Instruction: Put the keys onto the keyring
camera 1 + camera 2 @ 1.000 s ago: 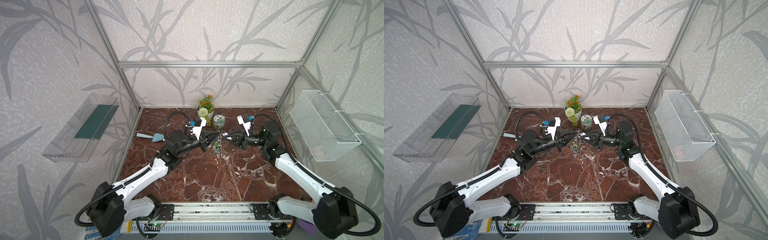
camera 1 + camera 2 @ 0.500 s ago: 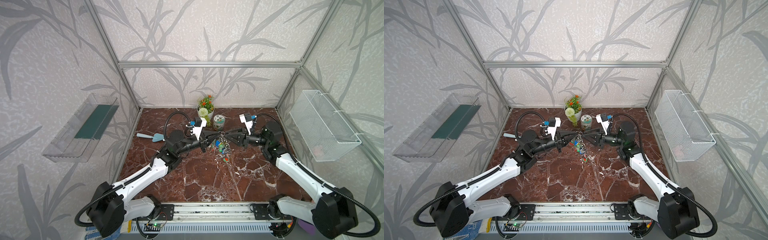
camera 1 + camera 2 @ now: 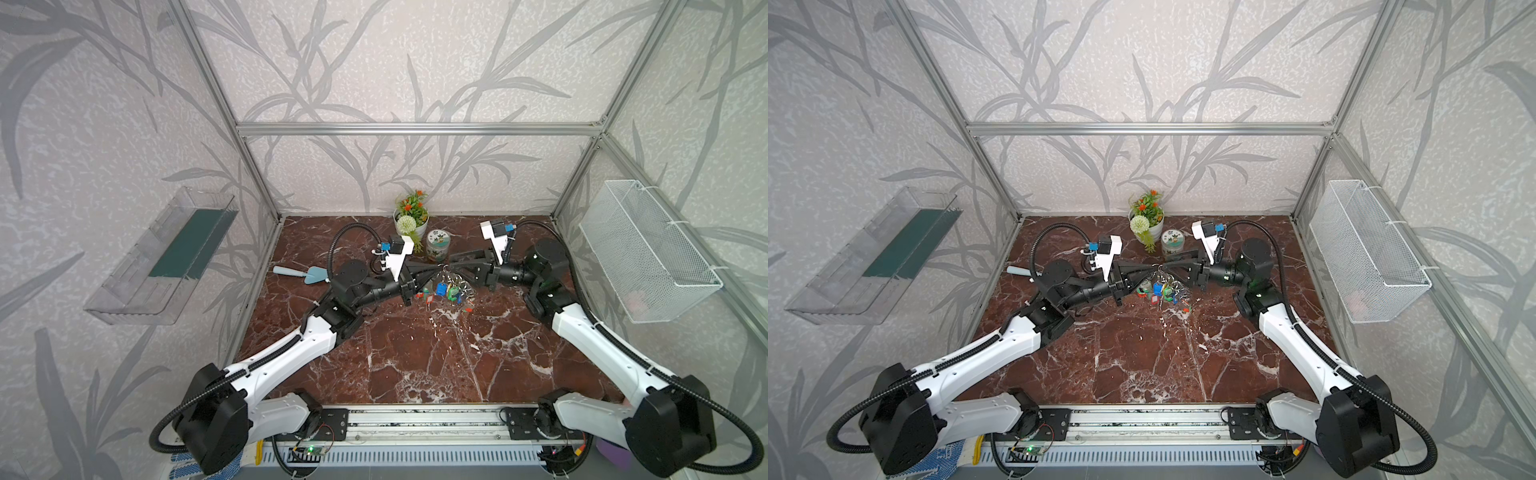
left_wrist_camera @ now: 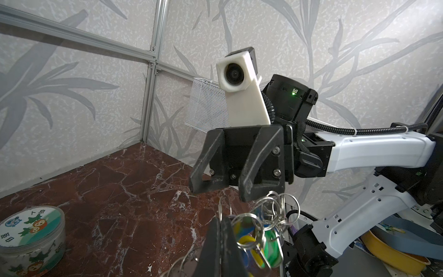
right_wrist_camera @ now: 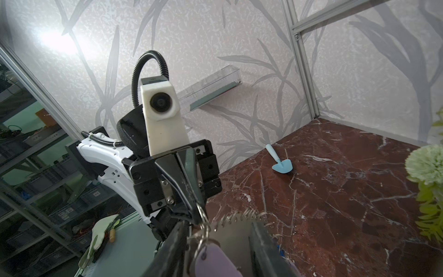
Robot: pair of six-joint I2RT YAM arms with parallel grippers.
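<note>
Tightly, left end effector (image 4: pixel 221 226) pinches keyring (image 3: pixel 442 286); right end effector (image 4: pixel 221 190) gapes.

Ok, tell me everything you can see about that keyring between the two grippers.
The keyring is a bunch of silvery metal rings carrying small keys and plastic tags in blue, green, red and yellow. It hangs between the two arms, pinched at one ring by the shut left gripper. The right gripper faces it, jaws open around a lilac tag.
</note>
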